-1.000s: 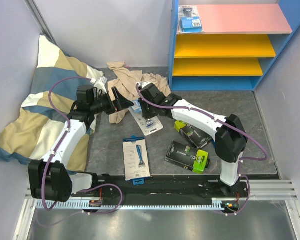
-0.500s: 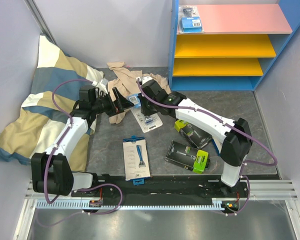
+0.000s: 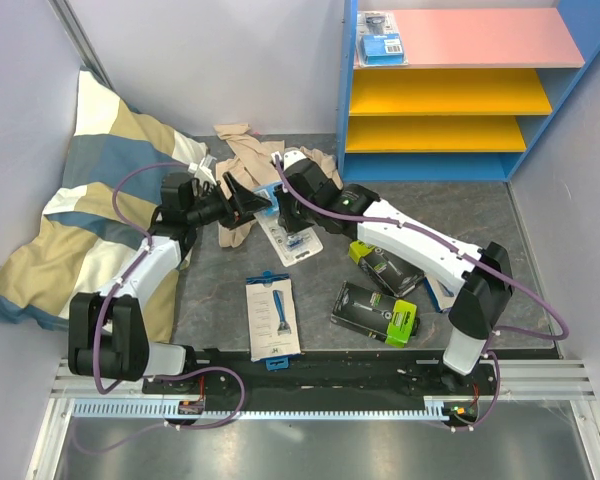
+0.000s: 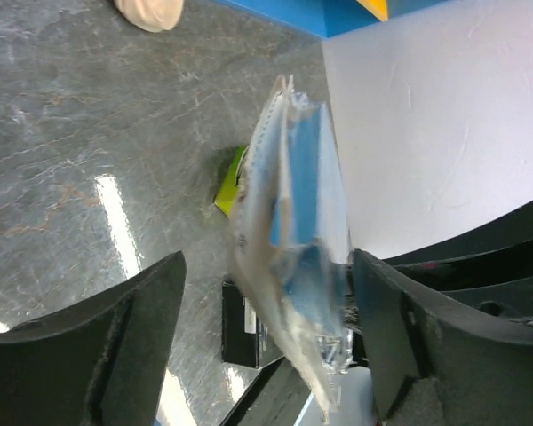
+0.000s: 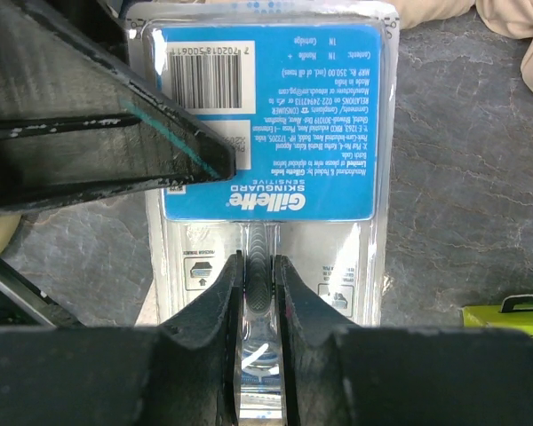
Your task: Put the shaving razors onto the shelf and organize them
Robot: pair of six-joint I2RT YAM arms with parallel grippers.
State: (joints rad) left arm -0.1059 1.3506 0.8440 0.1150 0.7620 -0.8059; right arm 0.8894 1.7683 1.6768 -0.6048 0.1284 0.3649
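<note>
Positions are given against the shelf (image 3: 348, 110), working from the arm bases outward.

Farthest from the shelf, by the arm bases, the white-blue box (image 3: 271, 318) lies flat on the grey tabletop (image 3: 480, 215) with its razor picture up. Level with it, on the side below the shelf, the nearer black box (image 3: 376, 313) lies flat with its lime-green end to the right. A little closer to the shelf, the farther black box (image 3: 380, 268) lies flat and is partly covered by the right forearm. All three are well apart from the shelf.

Closer again, but short of the shelf's foot, the right gripper (image 3: 298, 225) is clenched on the held blister pack (image 3: 292, 243). In the right wrist view both fingers (image 5: 222, 293) pinch the clear part of the pack over the razor handle. The blue card with its barcode lies beyond the tips. Whether the pack's low end touches the tabletop cannot be told.

The left gripper (image 3: 252, 203) comes in from the side away from the shelf and is closing. In the left wrist view the pack stands edge-on between its spread fingers (image 4: 124, 337). There is a clear gap on one side, and contact on the other side cannot be told.

The beige cloth (image 3: 250, 160) lies just beyond the grippers, apart from the shelf. The striped pillow (image 3: 80, 220) leans at the wall opposite the shelf.

On the shelf, the shelved blister pack (image 3: 382, 38) lies at the left end of the pink top board (image 3: 490, 38). The yellow boards (image 3: 450, 92) sit below it.
</note>
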